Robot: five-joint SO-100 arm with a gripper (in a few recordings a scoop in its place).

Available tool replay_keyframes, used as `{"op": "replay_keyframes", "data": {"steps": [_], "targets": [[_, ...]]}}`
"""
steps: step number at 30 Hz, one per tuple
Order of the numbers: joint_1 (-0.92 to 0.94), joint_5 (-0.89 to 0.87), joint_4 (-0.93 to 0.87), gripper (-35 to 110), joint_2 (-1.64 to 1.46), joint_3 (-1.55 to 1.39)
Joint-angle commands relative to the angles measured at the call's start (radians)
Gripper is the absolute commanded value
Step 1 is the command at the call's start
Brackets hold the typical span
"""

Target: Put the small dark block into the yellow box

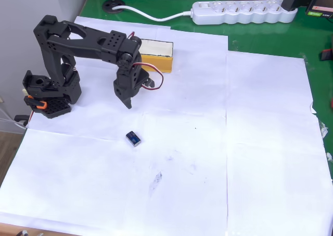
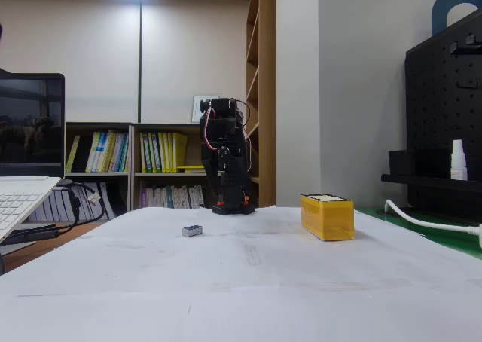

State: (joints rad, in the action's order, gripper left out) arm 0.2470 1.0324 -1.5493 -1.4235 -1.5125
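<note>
green surface [image 1: 270, 38] covered by white paper sheets [image 1: 260, 142], bookshelves [image 2: 128, 165] behind | yellow rectangular box [image 1: 158, 59], cream inside, long axis left-right in overhead view, beside black arm | black pincer [image 1: 127, 102] pointing down above paper, holding nothing, gap unclear | small dark glossy-blue block [image 1: 133, 138] lying diagonally on paper, near pincer, apart from box

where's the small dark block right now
In the overhead view the small dark block lies on the white paper, below the hand, apart from the yellow box.

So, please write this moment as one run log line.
gripper: above paper, holds nothing | block: on paper, apart from gripper | box: behind arm | block not boxed yet
</note>
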Motion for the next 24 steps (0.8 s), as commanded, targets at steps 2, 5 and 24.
{"op": "replay_keyframes", "data": {"steps": [2, 5, 24], "targets": [[0.003, -0.011, -0.028, 39, 0.011, -0.071], [0.018, -0.021, -0.031, 38, 0.006, -0.074], [0.270, 0.477, -0.014, 38, -0.064, -0.213]]}}
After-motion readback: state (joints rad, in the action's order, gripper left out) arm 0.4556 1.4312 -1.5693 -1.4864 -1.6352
